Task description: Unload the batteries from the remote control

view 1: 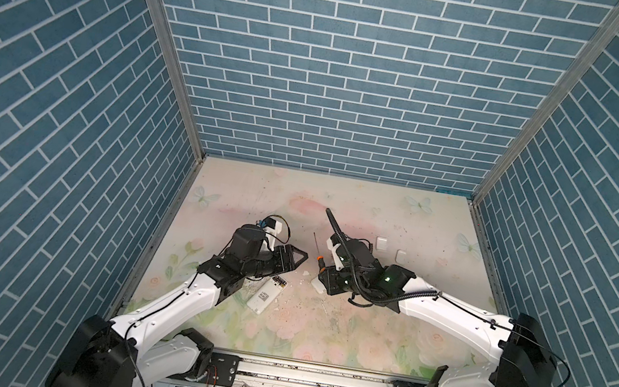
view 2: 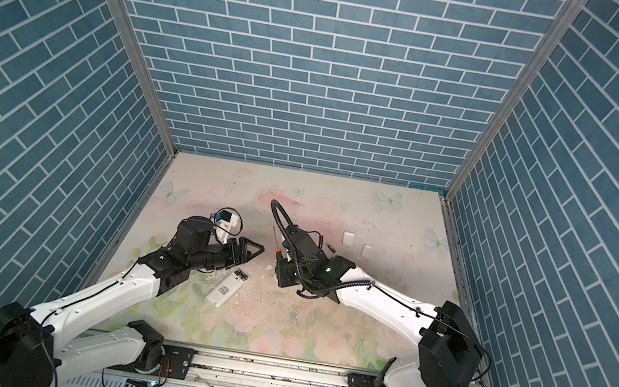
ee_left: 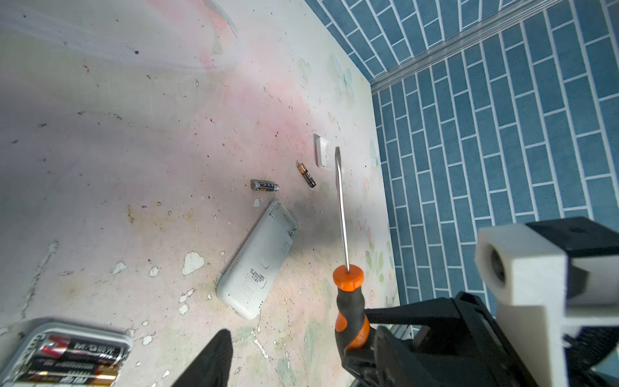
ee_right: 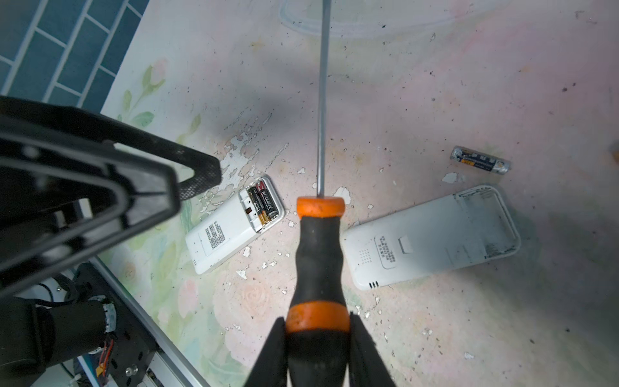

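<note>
Right hand (ee_right: pixel 316 350) is clamped on the orange-and-black-handled screwdriver (ee_right: pixel 318 254), whose steel shaft points out over the floral counter (ee_right: pixel 435 83). Left hand (ee_right: pixel 187 187) hangs with its fingers apart, holding nothing, close by the small white plastic remote (ee_right: pixel 231 228). The remote's open bay holds two black, gold-ended batteries (ee_right: pixel 264 206). Two more lie loose on the counter (ee_left: pixel 264 185) (ee_left: pixel 306 175) near the larger white remote (ee_right: pixel 432 234).

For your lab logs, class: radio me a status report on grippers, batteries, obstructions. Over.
Left gripper open, empty, near loaded remote. Right gripper shut on screwdriver. Two seated batteries in that remote; two loose batteries on table by emptied remote. Nothing blocking.
</note>
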